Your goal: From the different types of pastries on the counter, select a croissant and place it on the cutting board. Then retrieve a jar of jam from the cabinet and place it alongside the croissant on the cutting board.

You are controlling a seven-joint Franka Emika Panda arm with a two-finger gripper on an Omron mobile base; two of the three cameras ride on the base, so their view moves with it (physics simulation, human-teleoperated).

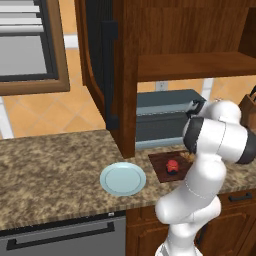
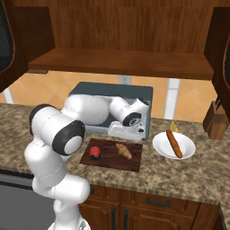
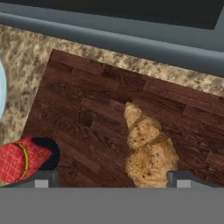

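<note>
Gripper [image 3: 112,180] spread wide above cutting board [image 3: 87,94], gripping nothing. Croissant [image 3: 146,151] & jar of jam [image 3: 19,161] both sit on board, slightly apart, so task looks done.

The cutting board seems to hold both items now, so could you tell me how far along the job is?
Done: the croissant and the jar of jam both lie on the cutting board, side by side but apart. In hand: nothing; the fingers stand wide apart above the board. Left: apparently only drawing the arm away.
</note>
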